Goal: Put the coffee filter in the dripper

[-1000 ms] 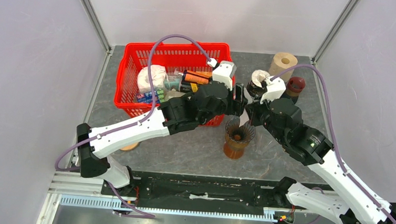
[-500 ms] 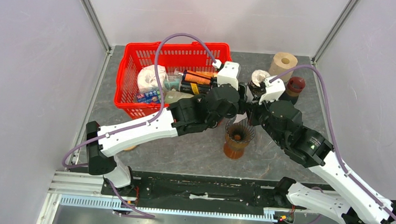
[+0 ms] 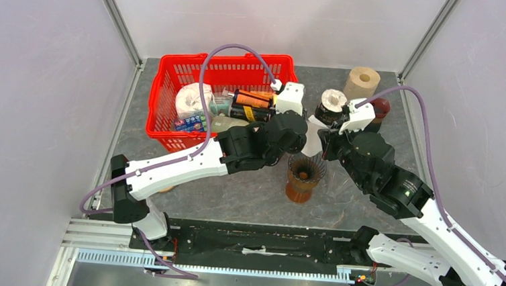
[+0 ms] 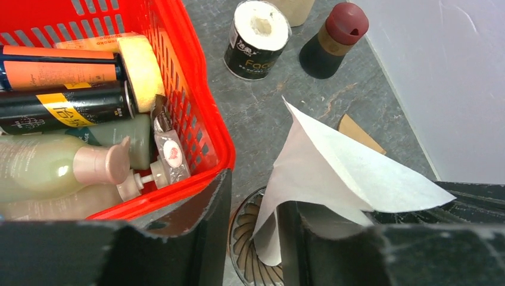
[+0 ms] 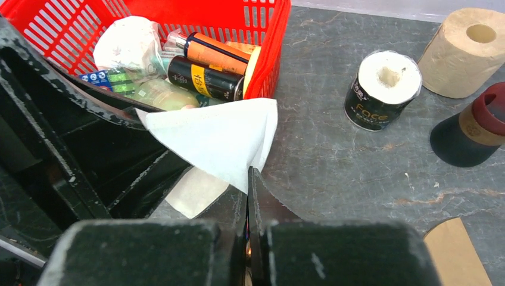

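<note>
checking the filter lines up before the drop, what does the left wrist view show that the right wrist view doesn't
Only the left wrist: the ribbed amber glass dripper, just under the tip of the white paper cone filter. Only the right wrist: a white wrapped paper roll in the red plastic basket, and the right pincer shut on the filter's edge. Both: filter, basket, the black-labelled roll and the maroon-capped dark bottle.

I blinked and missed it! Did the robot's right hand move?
Yes. The right gripper, pinching the coffee filter, rose a little.
</note>
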